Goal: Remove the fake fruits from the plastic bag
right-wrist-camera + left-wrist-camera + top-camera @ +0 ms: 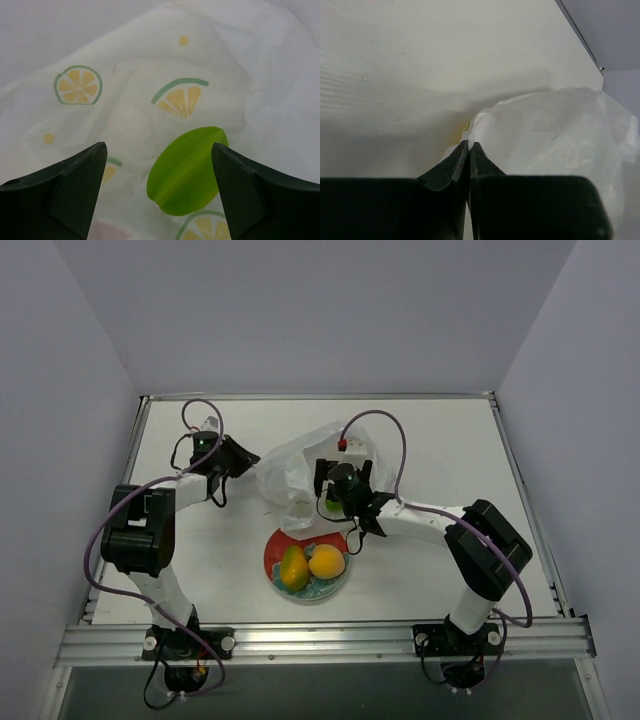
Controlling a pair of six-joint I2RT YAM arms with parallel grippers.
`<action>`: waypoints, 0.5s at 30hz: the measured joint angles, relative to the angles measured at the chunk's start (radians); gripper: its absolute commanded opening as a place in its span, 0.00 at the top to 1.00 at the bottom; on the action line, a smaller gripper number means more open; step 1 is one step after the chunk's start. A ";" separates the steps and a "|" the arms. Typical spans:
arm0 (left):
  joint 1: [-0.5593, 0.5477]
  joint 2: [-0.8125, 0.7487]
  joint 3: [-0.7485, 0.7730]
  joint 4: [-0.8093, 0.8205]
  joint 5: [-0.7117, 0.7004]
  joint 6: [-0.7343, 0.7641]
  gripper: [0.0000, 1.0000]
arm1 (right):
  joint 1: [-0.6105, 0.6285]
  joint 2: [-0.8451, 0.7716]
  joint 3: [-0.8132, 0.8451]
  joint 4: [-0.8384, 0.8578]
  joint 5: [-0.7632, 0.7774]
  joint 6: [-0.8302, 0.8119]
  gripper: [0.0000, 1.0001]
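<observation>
Plastic bag (pixel 290 465) lies mid-table, toward the far edge. The left gripper (pixel 469 146) is closed at the bag's left rim, apparently pinching a fold of film. The right gripper (pixel 159 150) hangs with its fingers spread wide over the bag's near side, with the plump green fruit (pixel 186 171) lying between them on citrus-printed film. A mango-shaped fruit (pixel 293 568) and a round orange-yellow fruit (pixel 327 561) already sit on the plate (pixel 271 556) by the near edge. Risks noted: the fruit is thick and rounded, so closing fingers may skid over it or gather film with it and drag the bag. The left pinch is thin and may slip free under that pull.
</observation>
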 measured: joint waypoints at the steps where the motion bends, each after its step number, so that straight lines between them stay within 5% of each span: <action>1: 0.001 0.016 0.000 0.024 -0.003 -0.009 0.98 | 0.000 -0.005 0.000 -0.009 0.007 0.007 0.19; 10: 0.002 0.157 0.004 0.180 0.005 -0.098 0.98 | -0.027 0.128 0.043 -0.067 0.024 0.067 0.13; 15: 0.002 0.157 0.004 0.240 0.008 -0.113 0.98 | -0.041 0.219 0.106 -0.076 0.023 0.085 0.21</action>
